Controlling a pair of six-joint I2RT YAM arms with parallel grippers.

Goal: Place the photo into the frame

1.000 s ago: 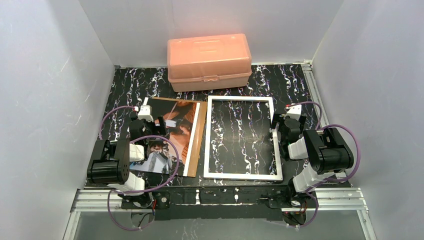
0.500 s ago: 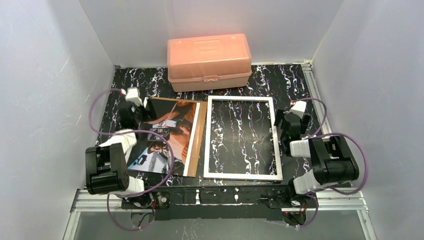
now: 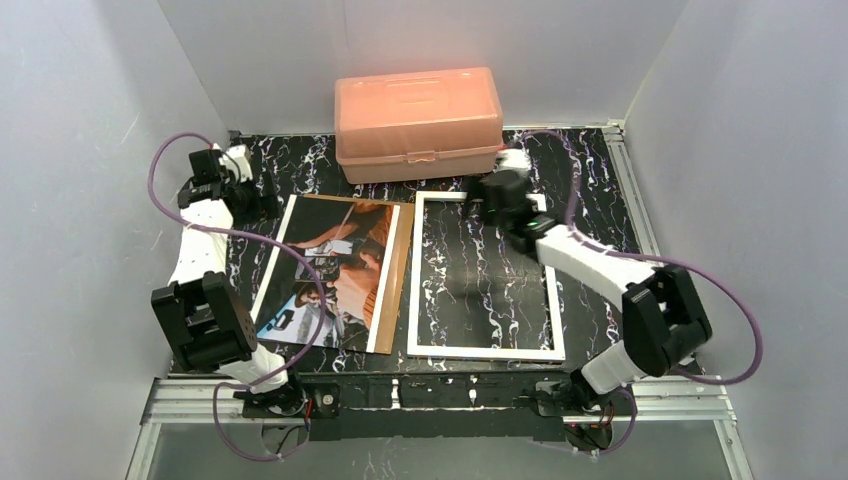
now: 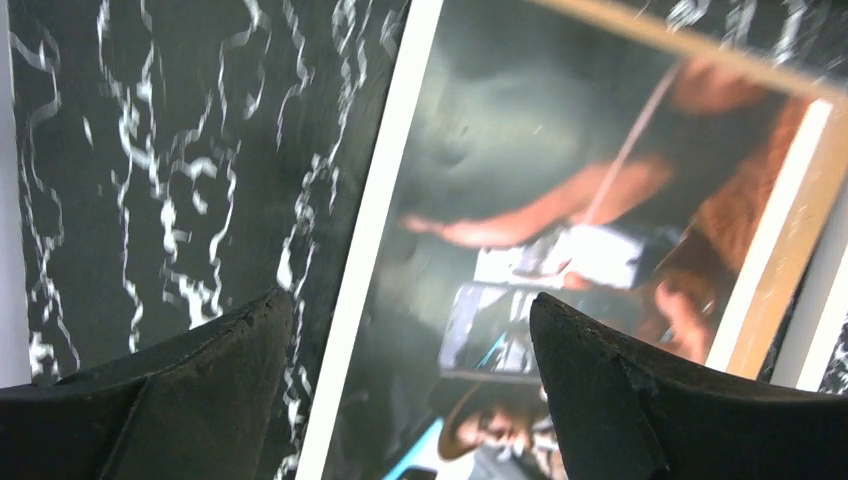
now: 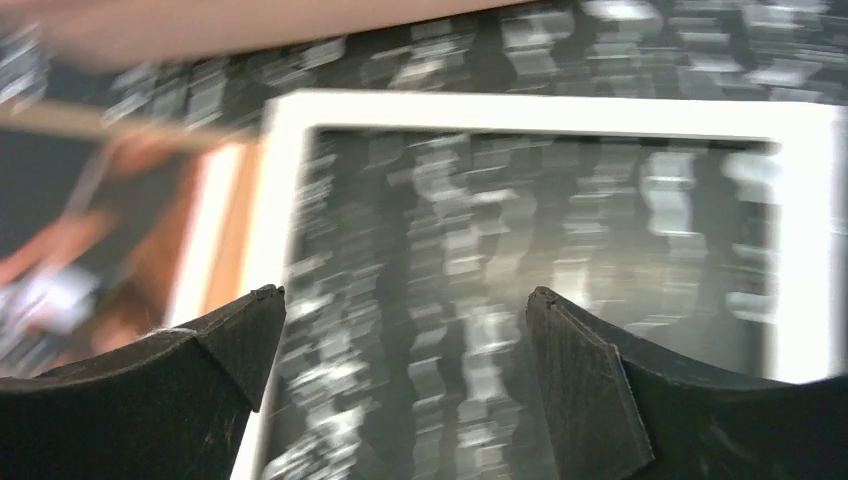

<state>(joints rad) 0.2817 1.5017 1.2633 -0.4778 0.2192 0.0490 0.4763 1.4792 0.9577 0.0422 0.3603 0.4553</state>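
The table (image 3: 310, 165) is black with white veining. An orange box (image 3: 418, 120) stands at its far edge. A white frame (image 3: 413, 290) lies flat just in front of the box, bare tabletop showing through it. In front of the box and to its left, a brown board (image 3: 392, 290) lies flat beside the frame, with a photo (image 3: 345, 240) on top.

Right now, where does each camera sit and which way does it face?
Top external: high behind the bases, facing down on the black marbled table; left arm and right arm show.
Left wrist: on the left arm, facing down at the white-bordered paper photo; its open left fingers show.
Right wrist: on the right arm, facing down, blurred, at the thin white rectangular frame; its open right fingers show.
Shared: both wrist views catch the photo.
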